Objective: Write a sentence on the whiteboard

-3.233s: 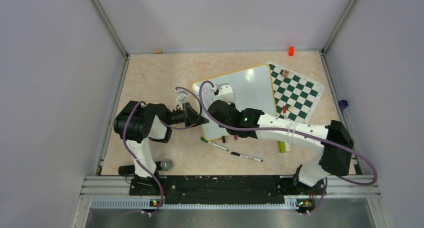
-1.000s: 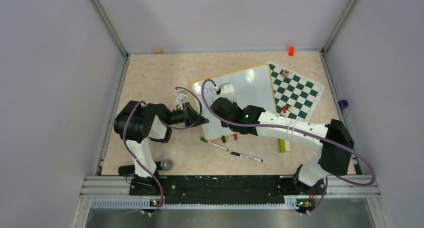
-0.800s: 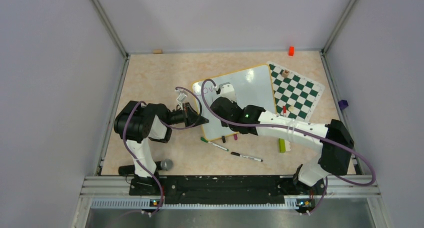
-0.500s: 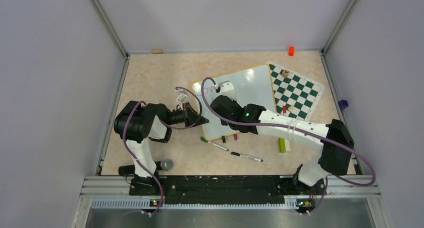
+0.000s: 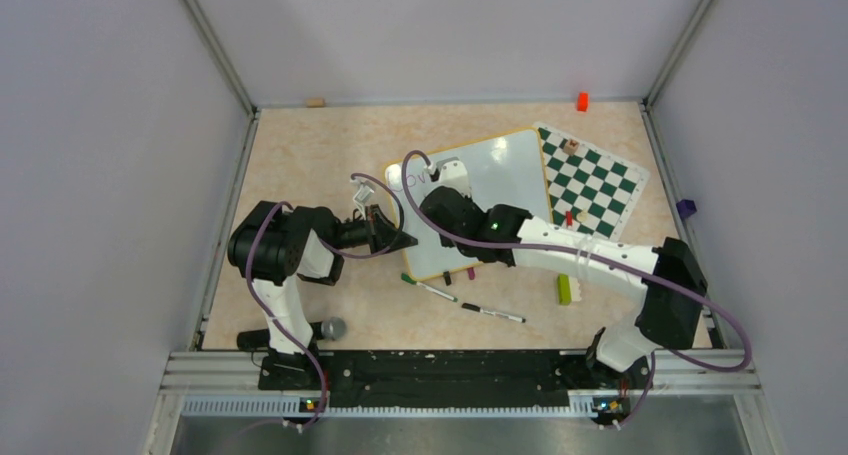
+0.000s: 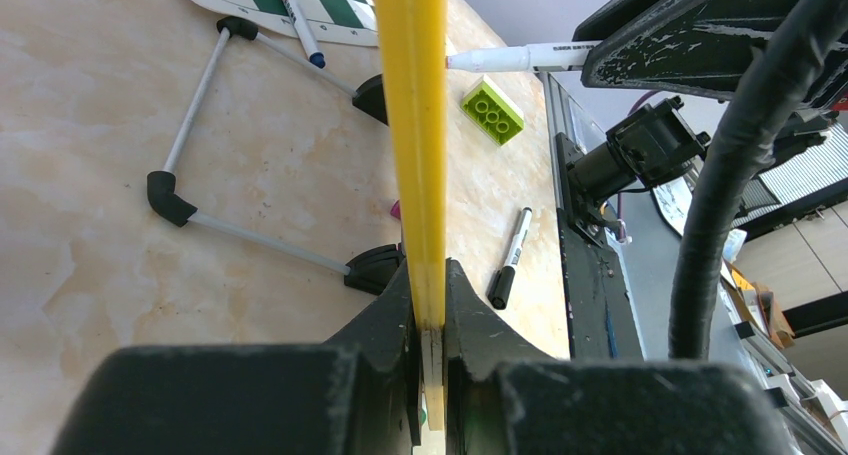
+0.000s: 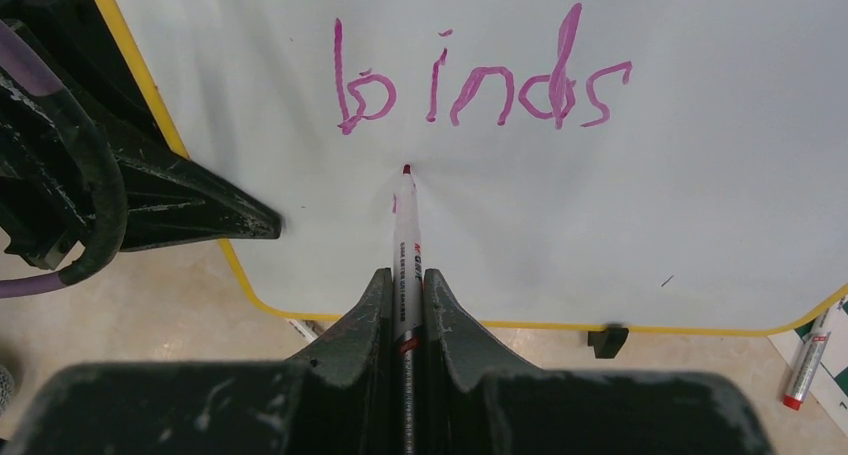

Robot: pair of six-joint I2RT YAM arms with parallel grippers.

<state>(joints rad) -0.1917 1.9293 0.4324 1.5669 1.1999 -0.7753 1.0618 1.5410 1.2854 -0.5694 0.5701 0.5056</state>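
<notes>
The whiteboard (image 5: 505, 170) stands tilted on the beige desk (image 5: 320, 145), near the centre. Its right corner lies just beside the green-and-white chess mat (image 5: 592, 182).

The left claw (image 6: 428, 275) is pressed together on the board's orange-yellow frame at the left edge. In the left wrist view the frame runs straight up between the two black fingers. Beyond it that view shows the black clip feet (image 6: 372, 97) on thin grey rods, a lime-green brick (image 6: 492, 110) and a black-capped pen (image 6: 510, 258) lying on the desk.

The right claw (image 7: 405, 280) pinches a white marker (image 7: 405, 230) along its barrel, and the reddish tip points at the white surface. The tip sits just under the purple word "binds", part of the sentence (image 7: 480, 85), below the gap between the "b" and the "i". Whether the tip touches the board cannot be told for sure.

From above, the right arm reaches across the board's lower half. Purple strokes show near the upper-left corner, partly hidden by the purple cable (image 5: 415, 165). Two more pens (image 5: 492, 313) lie on the desk near the board's lower edge.
</notes>
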